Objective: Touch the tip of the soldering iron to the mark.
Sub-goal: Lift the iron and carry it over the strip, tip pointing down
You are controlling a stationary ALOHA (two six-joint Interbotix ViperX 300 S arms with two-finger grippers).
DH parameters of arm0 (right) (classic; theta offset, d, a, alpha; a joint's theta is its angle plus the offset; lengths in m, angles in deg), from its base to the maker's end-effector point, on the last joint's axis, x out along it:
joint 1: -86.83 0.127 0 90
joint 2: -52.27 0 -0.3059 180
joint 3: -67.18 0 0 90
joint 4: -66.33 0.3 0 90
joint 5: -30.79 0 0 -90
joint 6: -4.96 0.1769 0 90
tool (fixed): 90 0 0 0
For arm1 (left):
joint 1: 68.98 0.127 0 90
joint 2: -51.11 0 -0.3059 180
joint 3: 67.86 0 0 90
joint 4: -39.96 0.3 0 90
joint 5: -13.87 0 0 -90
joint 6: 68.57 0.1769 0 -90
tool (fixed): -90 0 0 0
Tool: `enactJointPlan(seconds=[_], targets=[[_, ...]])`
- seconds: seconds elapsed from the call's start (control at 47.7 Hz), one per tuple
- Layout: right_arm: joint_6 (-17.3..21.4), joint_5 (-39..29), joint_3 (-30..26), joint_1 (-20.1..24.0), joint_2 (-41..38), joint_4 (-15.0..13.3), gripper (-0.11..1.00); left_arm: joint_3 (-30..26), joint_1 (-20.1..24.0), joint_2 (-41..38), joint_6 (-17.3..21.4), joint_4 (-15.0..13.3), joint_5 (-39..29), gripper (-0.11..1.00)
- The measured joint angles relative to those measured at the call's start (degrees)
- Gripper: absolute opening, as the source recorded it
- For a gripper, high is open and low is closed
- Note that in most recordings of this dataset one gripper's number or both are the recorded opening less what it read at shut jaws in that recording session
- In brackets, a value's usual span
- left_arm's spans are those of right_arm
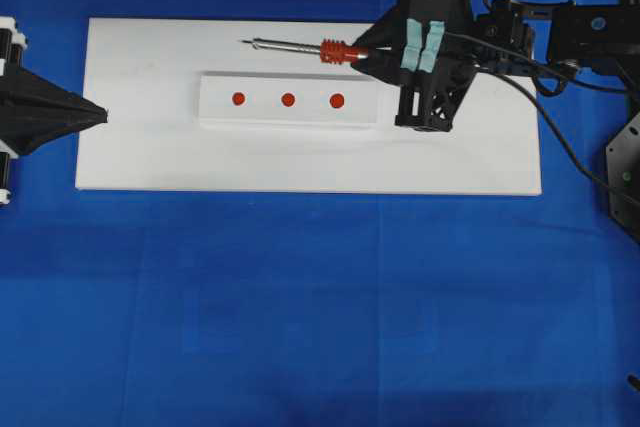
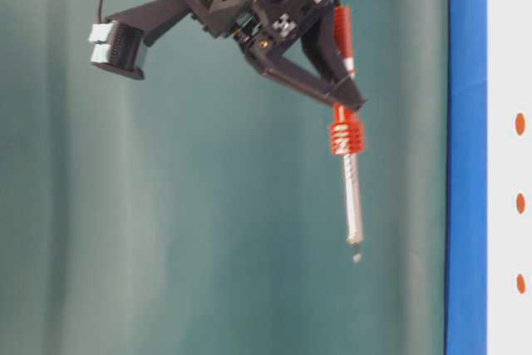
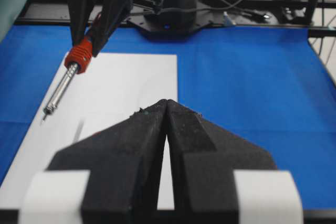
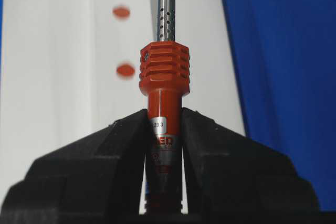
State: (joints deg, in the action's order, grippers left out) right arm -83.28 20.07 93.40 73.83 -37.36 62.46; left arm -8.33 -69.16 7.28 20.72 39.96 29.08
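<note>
The soldering iron [image 1: 300,47] hangs in the air over the far side of the white board, and my right gripper [image 1: 362,55] is shut on its red-and-silver handle [image 4: 164,129], just behind the red ribbed collar [image 4: 164,69]. The iron's tip [image 1: 243,42] points left, beyond the far edge of the white block [image 1: 290,117] and clear of it. The mark [image 1: 288,100] is the middle of three red dots on that block. From table level, the tip [image 2: 357,258] is well off the surface. My left gripper [image 1: 103,117] is shut and empty at the board's left edge.
The white board [image 1: 460,162] lies on a blue cloth [image 1: 300,307]. The iron's black cord [image 1: 560,137] trails off to the right past the right arm. Two of the red dots [image 4: 125,70] show left of the shaft in the right wrist view.
</note>
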Motion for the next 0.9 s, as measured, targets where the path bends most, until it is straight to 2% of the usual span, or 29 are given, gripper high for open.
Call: enactJointPlan(seconds=[0.314,0.901], targets=[[0.0,-8.6,-0.3,0.0,0.0,-0.1,0.06,0.0,0.0,0.0,0.0,0.0,0.0,0.00],[-0.1,-9.1,-0.3,0.3,0.0,-0.2,0.06,0.0,0.0,0.0,0.0,0.0,-0.3,0.00]])
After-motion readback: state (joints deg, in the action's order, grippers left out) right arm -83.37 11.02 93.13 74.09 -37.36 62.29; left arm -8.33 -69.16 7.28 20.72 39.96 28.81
